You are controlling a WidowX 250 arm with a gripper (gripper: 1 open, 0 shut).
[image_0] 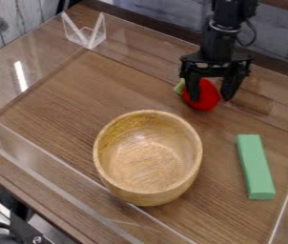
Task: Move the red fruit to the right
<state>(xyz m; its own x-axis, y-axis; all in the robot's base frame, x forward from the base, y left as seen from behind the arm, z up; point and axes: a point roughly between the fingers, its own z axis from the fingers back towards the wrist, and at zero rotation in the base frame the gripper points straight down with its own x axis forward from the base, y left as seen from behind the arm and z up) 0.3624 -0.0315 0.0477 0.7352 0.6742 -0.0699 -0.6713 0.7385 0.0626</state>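
Reaching straight down from the upper right of the view, the black arm [226,24] stands nearly vertical over the far part of the counter [71,100]. Its claw [215,86] points down at the wood with both dark fingers [189,79] spread apart, one on each side of the red fruit [204,93]. The jaws are released: a gap shows between the right finger and the fruit, so nothing is being squeezed. The fruit rests on the counter directly under the claw, its green leafy top poking out on the left side.

A clear plastic wall [38,152] runs around the counter, close along the near and left edges and rising again at the right edge just past the green block [254,166]. Behind the arm the wall runs along the back edge, not far from the fruit.

The wooden bowl [148,156] sits in the near middle, well apart from the fruit. The flat green block lies to the right of the bowl, near the right wall, lengthwise toward the camera. Between the fruit and the right wall lies bare wood, with the block nearer the camera than that strip. The left half of the counter is open wood too.
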